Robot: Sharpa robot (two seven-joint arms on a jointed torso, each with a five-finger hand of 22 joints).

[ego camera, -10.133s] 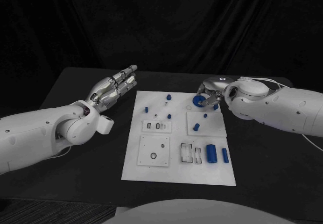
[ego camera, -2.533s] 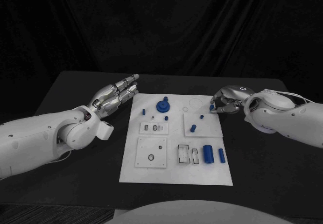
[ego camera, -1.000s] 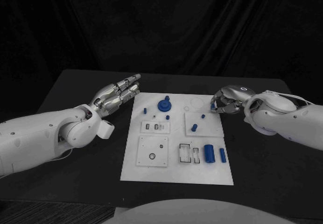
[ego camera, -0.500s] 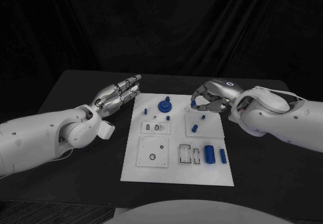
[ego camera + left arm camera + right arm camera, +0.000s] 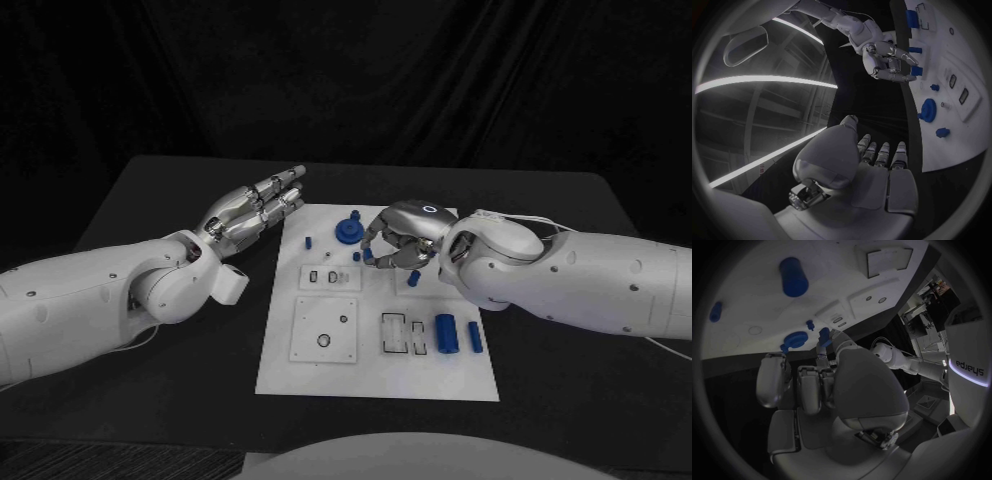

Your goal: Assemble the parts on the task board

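The white task board [image 5: 361, 365] lies mid-table. My right hand [image 5: 401, 235] hovers over its back half, fingers curled, pinching a small blue peg [image 5: 372, 260] at its fingertips, close to the right of the blue gear [image 5: 348, 231] standing on the board. The right wrist view has the peg [image 5: 824, 335] between thumb and finger, just short of the gear [image 5: 795, 339]. My left hand [image 5: 254, 210] is open and flat, fingers straight, beside the board's back left corner, holding nothing. The left wrist view looks past that hand [image 5: 873, 170] to the right hand [image 5: 886, 60].
A small peg [image 5: 309, 240] stands left of the gear and another [image 5: 411, 280] right of centre. A thick blue cylinder [image 5: 446, 332] and a thinner one [image 5: 475, 337] lie at the board's right front. Recessed white plates [image 5: 327, 328] sit at the left front.
The gear, held 10 s ago, now stands on the board. My right hand has swept left from the board's right edge to its middle with the small peg. The left hand has stayed.
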